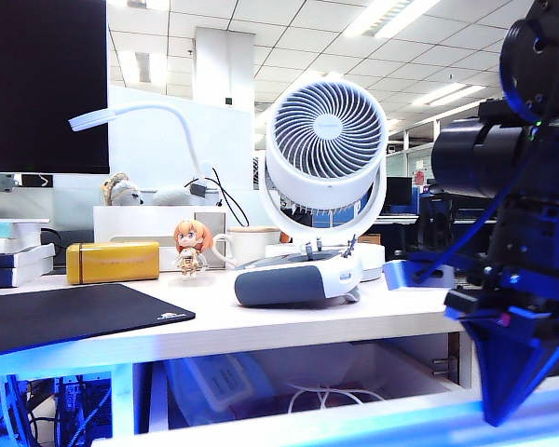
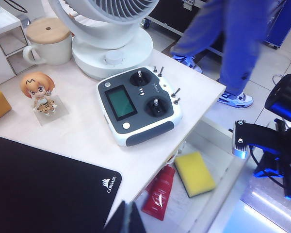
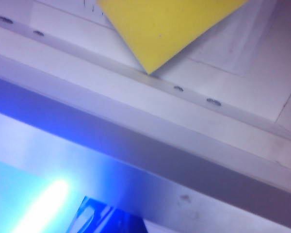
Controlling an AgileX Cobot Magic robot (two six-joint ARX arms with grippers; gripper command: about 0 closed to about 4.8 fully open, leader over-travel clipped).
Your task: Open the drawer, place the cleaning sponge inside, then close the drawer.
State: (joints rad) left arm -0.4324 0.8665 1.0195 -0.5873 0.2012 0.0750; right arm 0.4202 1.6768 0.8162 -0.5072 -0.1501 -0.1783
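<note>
Cleaning sponge (image 2: 195, 173) lay flat inside open drawer (image 2: 218, 194), lower centre-right of left wrist view, long axis running diagonally from upper left to lower right. One corner pointed toward drawer's front wall in right wrist view. Red packet (image 2: 157, 194) lay just beside sponge. Right tool (image 1: 511, 372) hung point-down at lower right of exterior view, over drawer's front edge, jaws clenched, holding nothing. Left tool (image 2: 126, 218) held high above counter (image 2: 82, 131), dark tips together at bottom edge, empty.
</note>
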